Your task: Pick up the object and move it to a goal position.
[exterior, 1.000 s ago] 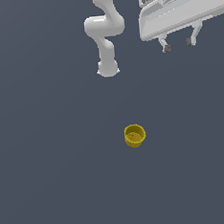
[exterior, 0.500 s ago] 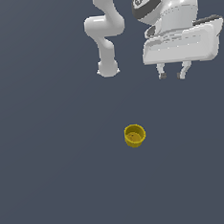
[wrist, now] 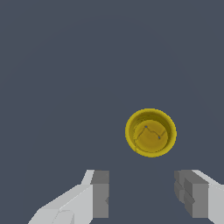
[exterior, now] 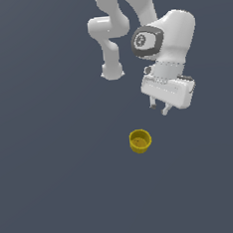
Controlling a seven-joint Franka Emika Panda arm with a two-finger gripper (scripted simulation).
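So the little yellow cup (exterior: 140, 141) sits upright on the plain dark worktop (exterior: 54, 184), mouth facing up, with nothing else around it. The gripper (exterior: 158, 108) hangs above it and off to one side, not touching, and in the wrist view the cup (wrist: 150, 132) sits out ahead of the fingers (wrist: 100, 192) rather than between them, closer to one finger's line than the other. The fingers are spread wide apart with nothing in them, and the gap looks narrower than the cup, so fit across its full width is a problem. My guess on handling: it's a small, stiff, light thing, probably smooth-walled and a bit slippery, and since it tapers slightly it could squirt out of a pinch if grabbed too near the rim. I'd centre over one side of the rim, drop down so the fingers straddle the wall there around mid-height or lower, then close on the wall. Being hollow and light, it'd likely tip or skid if one finger bumps it first.
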